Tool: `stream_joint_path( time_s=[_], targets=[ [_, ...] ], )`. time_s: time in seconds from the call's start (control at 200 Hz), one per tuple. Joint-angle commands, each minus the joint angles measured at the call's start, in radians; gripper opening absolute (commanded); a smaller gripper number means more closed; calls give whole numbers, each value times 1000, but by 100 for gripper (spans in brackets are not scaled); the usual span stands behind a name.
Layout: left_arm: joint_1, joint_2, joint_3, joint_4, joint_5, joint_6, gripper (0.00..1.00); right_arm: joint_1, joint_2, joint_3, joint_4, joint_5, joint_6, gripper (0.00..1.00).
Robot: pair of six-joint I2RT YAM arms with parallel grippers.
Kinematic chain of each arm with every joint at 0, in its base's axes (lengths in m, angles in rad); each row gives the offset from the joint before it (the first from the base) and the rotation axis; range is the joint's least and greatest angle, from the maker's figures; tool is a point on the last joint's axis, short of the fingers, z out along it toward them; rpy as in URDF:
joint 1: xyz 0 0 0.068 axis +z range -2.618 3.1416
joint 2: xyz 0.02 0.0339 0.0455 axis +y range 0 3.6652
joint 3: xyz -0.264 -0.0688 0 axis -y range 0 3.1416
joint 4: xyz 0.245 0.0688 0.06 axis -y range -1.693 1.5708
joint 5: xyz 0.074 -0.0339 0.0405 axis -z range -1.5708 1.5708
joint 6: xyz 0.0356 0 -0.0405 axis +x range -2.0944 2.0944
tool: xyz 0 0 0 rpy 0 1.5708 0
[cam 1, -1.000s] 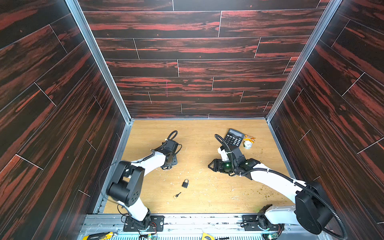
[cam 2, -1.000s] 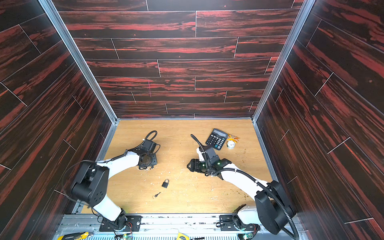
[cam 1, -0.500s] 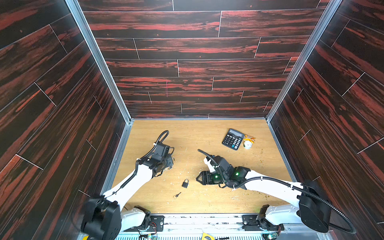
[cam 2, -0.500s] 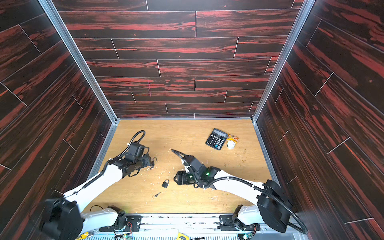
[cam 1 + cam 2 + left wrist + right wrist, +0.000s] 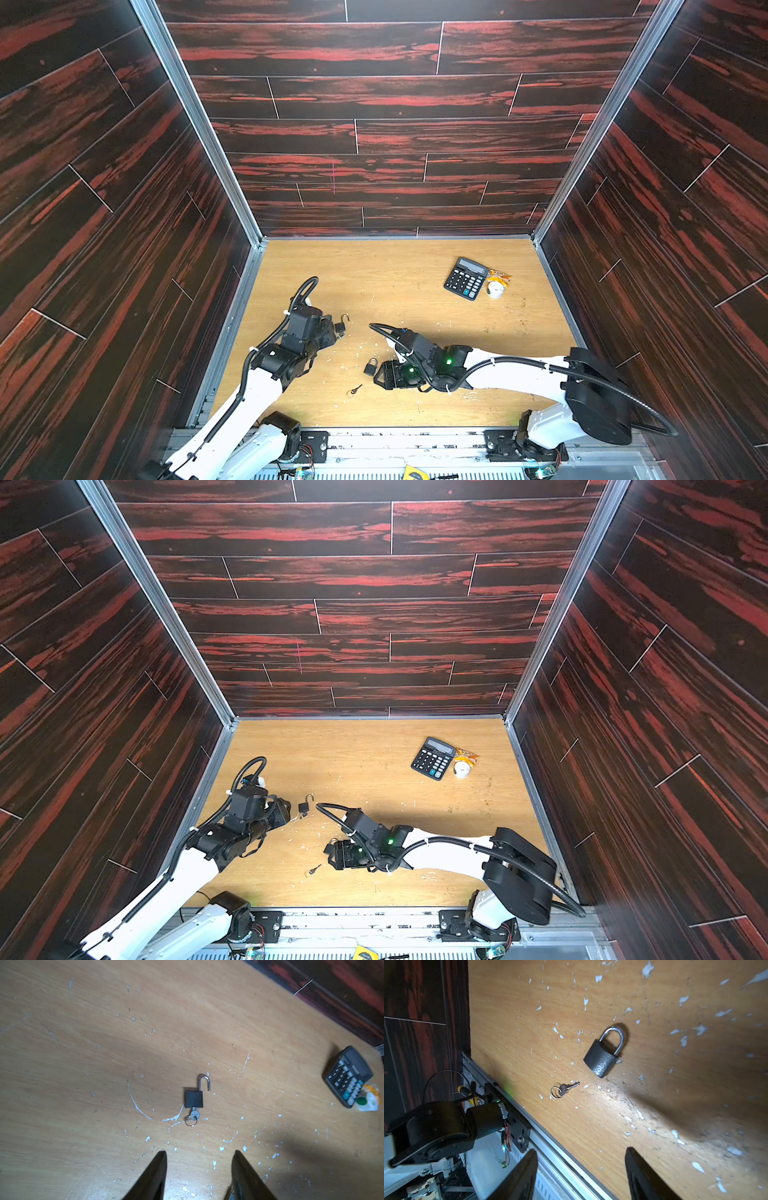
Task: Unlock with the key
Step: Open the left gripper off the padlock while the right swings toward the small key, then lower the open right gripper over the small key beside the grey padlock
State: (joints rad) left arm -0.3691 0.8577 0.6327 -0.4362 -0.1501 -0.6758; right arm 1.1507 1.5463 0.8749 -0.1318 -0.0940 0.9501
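A closed black padlock (image 5: 602,1059) lies flat on the wooden floor, with a loose key (image 5: 565,1087) on a small ring just beside it; both top views show this key (image 5: 355,390) (image 5: 313,870) near the front. My right gripper (image 5: 581,1149) (image 5: 380,376) hovers open right next to that padlock (image 5: 370,368), holding nothing. A second black padlock (image 5: 194,1099) (image 5: 340,326) (image 5: 304,807) lies with its shackle swung open and a key in its keyhole. My left gripper (image 5: 199,1152) (image 5: 331,334) stands open a short way to the left of it, empty.
A black calculator (image 5: 465,277) (image 5: 433,757) (image 5: 349,1076) and a small white and orange item (image 5: 496,284) lie at the back right. Dark wood walls enclose the floor on three sides. A metal rail (image 5: 550,1147) runs along the front edge.
My right gripper has moved forward and left, down beside the closed padlock. My left gripper has drawn back, and the open padlock now shows beyond its fingertips.
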Motion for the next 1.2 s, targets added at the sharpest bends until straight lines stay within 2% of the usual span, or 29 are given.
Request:
stream_joint_path(
  time_s=[0.0, 0.26, 0.651, 1.197],
  targets=[
    [7, -48, -19, -34, -35, -19, 53, 10, 69, 57, 17, -34, 11, 69],
    [11, -113, -9, -93, -64, -33, 53, 42, 170, 122, 47, -68, 5, 69],
    [15, -199, 3, -180, -134, -41, 53, 63, 295, 233, -13, -104, -25, 69],
    [16, -248, 48, -258, -233, -30, 54, 79, 401, 308, -30, -170, -43, 68]
  ],
)
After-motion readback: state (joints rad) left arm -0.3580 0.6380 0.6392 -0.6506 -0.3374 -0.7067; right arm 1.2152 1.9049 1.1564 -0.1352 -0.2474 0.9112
